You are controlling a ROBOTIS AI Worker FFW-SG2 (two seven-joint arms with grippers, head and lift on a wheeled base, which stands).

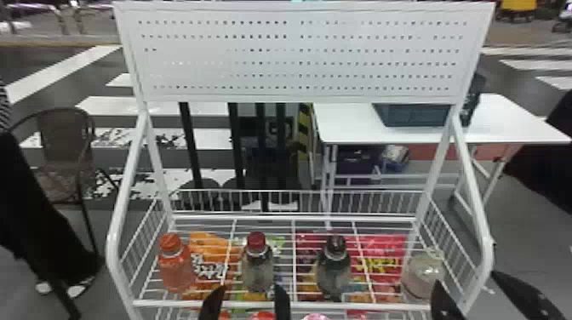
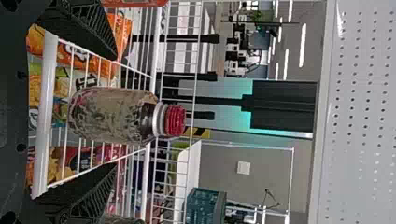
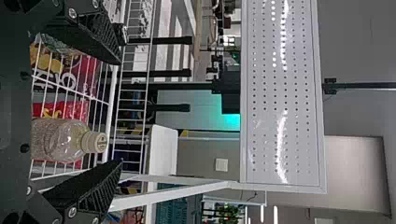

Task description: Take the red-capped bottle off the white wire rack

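My L pincer (image 1: pixel 250 291), spread wide w/ nothing gripped, faces the clear plastic bottle w/ red screw cap (image 1: pixel 257 270), upright on the white wire rack (image 1: pixel 361 306), nr. its front rail.

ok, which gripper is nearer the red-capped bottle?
Left. The left gripper is open, fingers still short of the red-capped bottle; the right gripper is at the rack's right end, by the pale-capped bottle.
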